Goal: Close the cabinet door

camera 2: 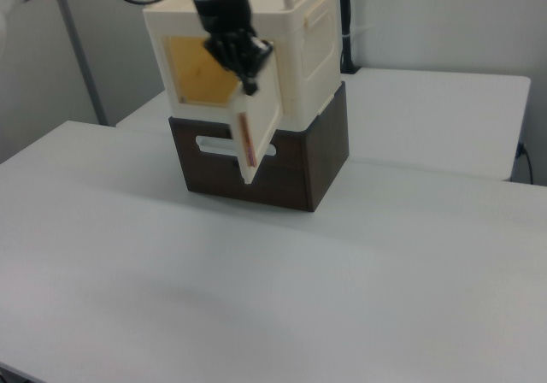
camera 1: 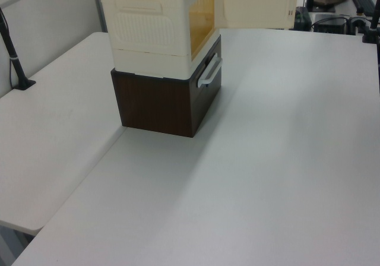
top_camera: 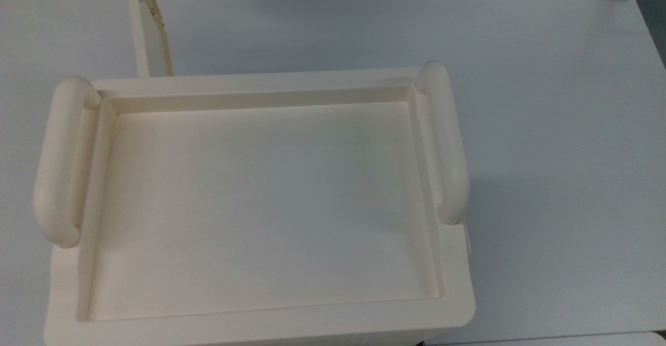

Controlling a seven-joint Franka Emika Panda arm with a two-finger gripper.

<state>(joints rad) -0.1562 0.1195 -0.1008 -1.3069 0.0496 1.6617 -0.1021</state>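
The cabinet door (camera 2: 256, 118) hangs wide open just under my gripper (camera 2: 242, 68). I still must push it shut.

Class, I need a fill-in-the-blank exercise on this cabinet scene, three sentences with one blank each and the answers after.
1. The cabinet door stands ____, not shut.
2. The cream cabinet sits on top of a dark ____ box.
3. In the right view, the end effector is at the door's ____ edge.

Missing words: open; brown; top
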